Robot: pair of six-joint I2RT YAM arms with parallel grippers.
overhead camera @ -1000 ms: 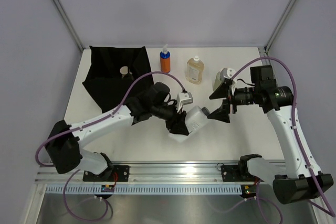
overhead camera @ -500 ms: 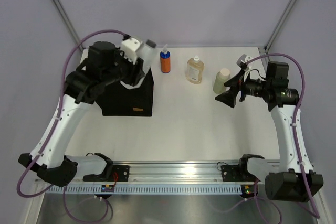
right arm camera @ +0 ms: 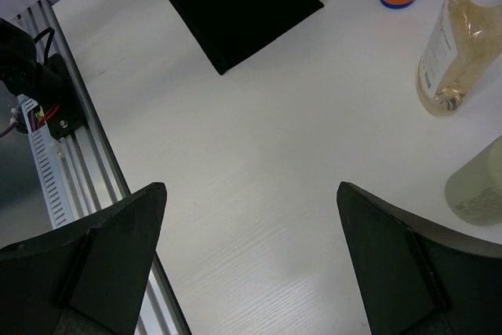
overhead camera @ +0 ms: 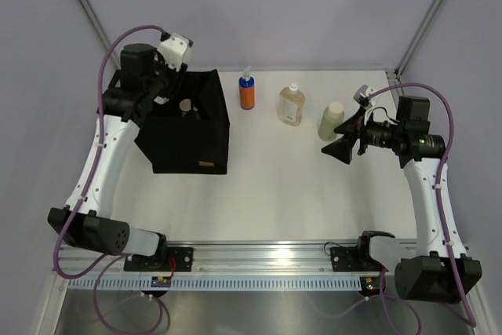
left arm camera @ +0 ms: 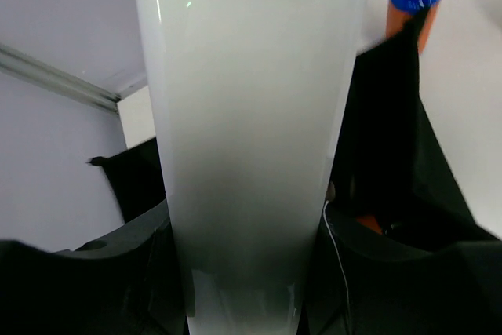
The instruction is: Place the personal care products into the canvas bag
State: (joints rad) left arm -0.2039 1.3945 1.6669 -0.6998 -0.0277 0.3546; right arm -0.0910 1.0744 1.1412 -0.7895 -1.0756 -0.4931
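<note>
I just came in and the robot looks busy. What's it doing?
It's packing bottles into the black bag. The left gripper is shut on a white bottle, held up by the bag. A beige bottle sits inside the bag already. The right gripper is open and empty, next to the green bottle. That one, the orange bottle and the amber bottle stand on the table.

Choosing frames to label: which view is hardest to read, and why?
Left wrist: the held pale bottle fills the frame at close range, hiding most of the canvas bag. Right wrist: sharp, though the open right gripper is a dark silhouette. Top external: evenly lit, bag interior nearly featureless black.
</note>
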